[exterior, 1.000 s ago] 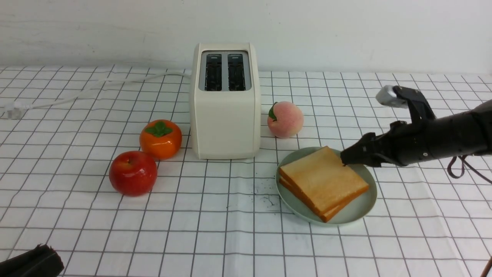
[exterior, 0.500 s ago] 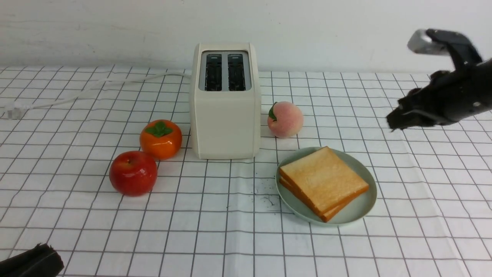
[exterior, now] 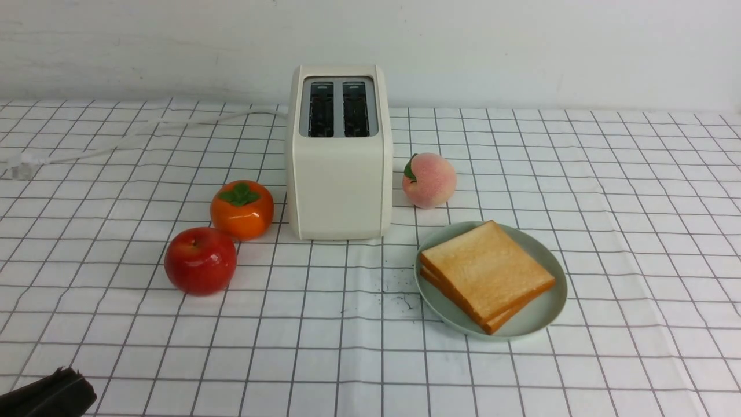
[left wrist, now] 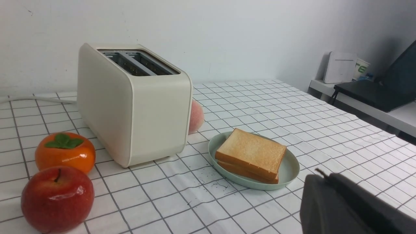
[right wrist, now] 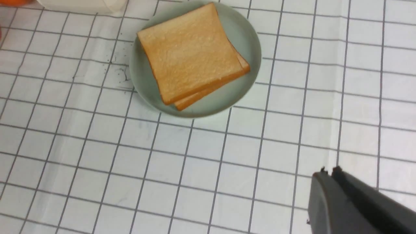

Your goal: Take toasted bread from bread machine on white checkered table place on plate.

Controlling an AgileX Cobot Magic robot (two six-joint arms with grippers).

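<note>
Two slices of toasted bread (exterior: 486,269) lie stacked on the pale green plate (exterior: 544,315), right of and in front of the bread machine (exterior: 338,156). Both slots of the bread machine are dark and hold nothing. All of this stands on the white checkered table (exterior: 637,231). My left gripper (left wrist: 321,175) is shut and holds nothing, high over the cloth and nearer than the plate (left wrist: 289,169). My right gripper (right wrist: 328,172) is shut too, with nothing in it, high above the cloth and off to one side of the plate (right wrist: 247,35). It is outside the front view.
A red apple (exterior: 200,260) and an orange persimmon (exterior: 242,208) sit left of the bread machine, a peach (exterior: 429,179) to its right. Its white cord (exterior: 145,130) runs off to the far left. Dark specks (exterior: 399,295) mark the cloth beside the plate. A laptop (left wrist: 373,94) rests on a side table.
My right arm has lifted away from the plate, risen to the right and left the front view, and its jaws have closed. The toast stays on the plate. The left arm has hardly moved.
</note>
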